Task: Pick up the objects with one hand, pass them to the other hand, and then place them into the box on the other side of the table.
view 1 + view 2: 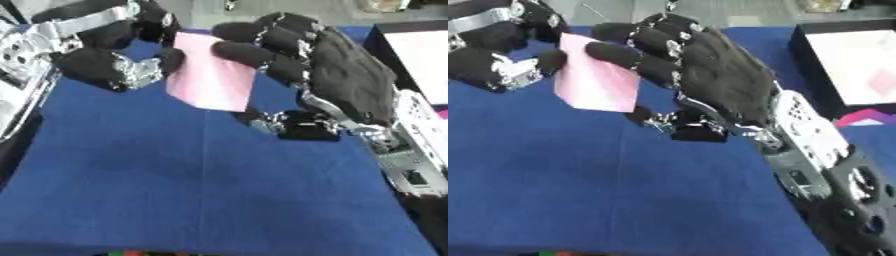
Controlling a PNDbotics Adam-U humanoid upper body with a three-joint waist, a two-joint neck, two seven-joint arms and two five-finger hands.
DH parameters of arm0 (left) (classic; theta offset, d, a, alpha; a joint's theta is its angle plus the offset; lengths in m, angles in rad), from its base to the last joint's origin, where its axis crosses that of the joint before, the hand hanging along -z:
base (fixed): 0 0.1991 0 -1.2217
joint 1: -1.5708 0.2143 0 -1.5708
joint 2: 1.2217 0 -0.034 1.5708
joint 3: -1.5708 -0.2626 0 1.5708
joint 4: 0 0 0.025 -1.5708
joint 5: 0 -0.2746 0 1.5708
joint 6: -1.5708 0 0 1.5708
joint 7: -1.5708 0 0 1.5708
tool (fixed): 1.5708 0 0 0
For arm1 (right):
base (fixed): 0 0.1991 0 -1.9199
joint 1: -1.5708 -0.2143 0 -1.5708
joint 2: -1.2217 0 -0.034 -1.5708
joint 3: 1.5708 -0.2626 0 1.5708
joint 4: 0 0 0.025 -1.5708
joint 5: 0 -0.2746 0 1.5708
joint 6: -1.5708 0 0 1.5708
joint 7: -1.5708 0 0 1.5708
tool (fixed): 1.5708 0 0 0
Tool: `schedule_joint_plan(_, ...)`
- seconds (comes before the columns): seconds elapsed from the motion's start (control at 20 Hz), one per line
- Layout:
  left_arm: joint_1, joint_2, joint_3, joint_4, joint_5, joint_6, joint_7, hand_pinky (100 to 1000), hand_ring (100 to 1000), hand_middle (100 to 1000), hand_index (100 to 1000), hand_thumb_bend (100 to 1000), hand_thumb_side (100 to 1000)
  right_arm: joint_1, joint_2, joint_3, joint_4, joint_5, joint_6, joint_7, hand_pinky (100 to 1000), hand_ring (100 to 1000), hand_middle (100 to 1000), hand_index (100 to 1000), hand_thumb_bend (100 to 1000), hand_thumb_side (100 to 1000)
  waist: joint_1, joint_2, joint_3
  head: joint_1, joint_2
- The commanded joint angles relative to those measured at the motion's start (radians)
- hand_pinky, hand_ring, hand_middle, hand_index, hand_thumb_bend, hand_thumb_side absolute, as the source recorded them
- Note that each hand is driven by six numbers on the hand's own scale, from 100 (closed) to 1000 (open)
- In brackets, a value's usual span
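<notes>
A flat pink card hangs tilted above the blue table, held between both hands. My left hand comes in from the upper left, its curled fingers and thumb pinching the card's left edge. From the right, my right hand has its curled fingers over the card's top right edge. Its thumb sits below, near the card's lower corner. The black box with a white inside stands at the far right.
A pale pink piece lies inside the box. A magenta shape shows just in front of the box. A blue cloth covers the table, with open cloth in front of the hands.
</notes>
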Motion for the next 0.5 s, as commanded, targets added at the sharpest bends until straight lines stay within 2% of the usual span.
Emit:
schedule_joint_plan(0.05, -0.021, 0.003, 0.005, -0.022, 0.009, 0.006, -0.002, 706, 470, 334, 633, 100, 490, -0.011, -0.002, -0.009, -0.018, -0.005, 0.021, -0.016, 712, 747, 829, 941, 292, 100, 0.001, -0.027, -0.001, -0.004, -0.007)
schedule_joint_plan(0.5, -0.025, -0.013, -0.004, -0.020, 0.011, 0.016, -0.018, 708, 485, 338, 638, 100, 501, -0.015, 0.004, 0.001, -0.017, -0.035, 0.050, -0.108, 676, 693, 741, 915, 266, 100, 0.000, -0.027, -0.002, -0.006, -0.011)
